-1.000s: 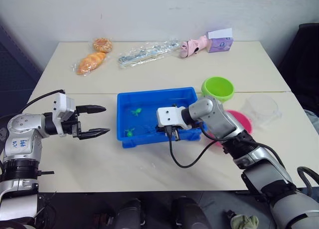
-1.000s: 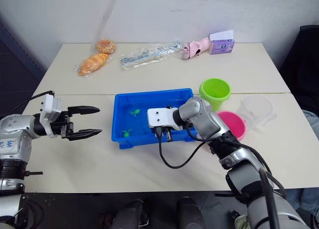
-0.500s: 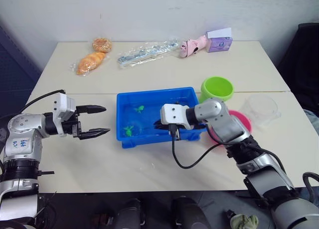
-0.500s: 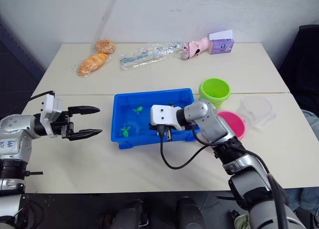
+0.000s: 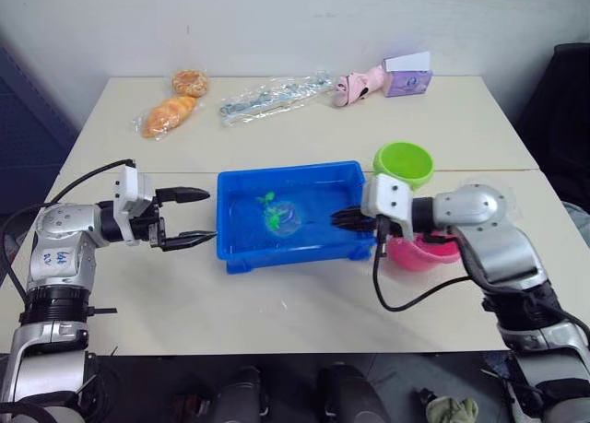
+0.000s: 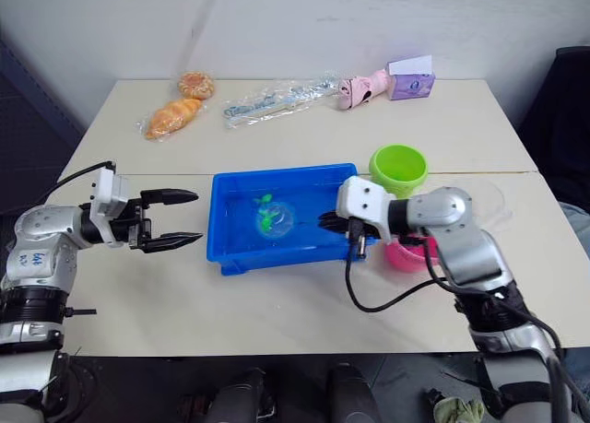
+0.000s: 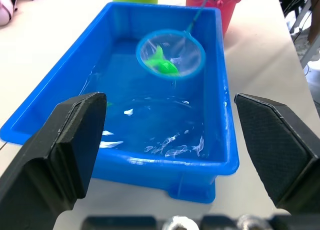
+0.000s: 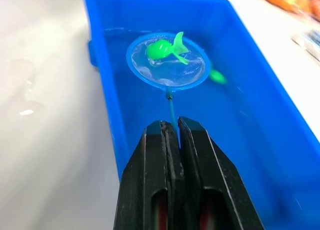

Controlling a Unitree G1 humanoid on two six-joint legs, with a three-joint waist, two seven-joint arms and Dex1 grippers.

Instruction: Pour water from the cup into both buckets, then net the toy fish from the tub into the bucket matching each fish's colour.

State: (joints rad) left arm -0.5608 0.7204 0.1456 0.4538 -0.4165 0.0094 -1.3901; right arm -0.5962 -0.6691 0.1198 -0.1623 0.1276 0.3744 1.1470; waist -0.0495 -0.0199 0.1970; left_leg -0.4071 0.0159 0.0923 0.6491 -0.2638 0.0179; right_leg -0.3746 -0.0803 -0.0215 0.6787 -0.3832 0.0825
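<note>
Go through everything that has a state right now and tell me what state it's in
Left gripper: open, empty.
Right gripper: shut on the net handle.
Net: holding a green fish.
Tub: has water in it.
Green bucket: upright.
Pink bucket: upright.

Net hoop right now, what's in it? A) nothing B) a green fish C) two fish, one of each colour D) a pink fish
B: the net, its handle pinched in the right hand, holds a single green fish over the blue tub, and no pink shows in the hoop.
</note>
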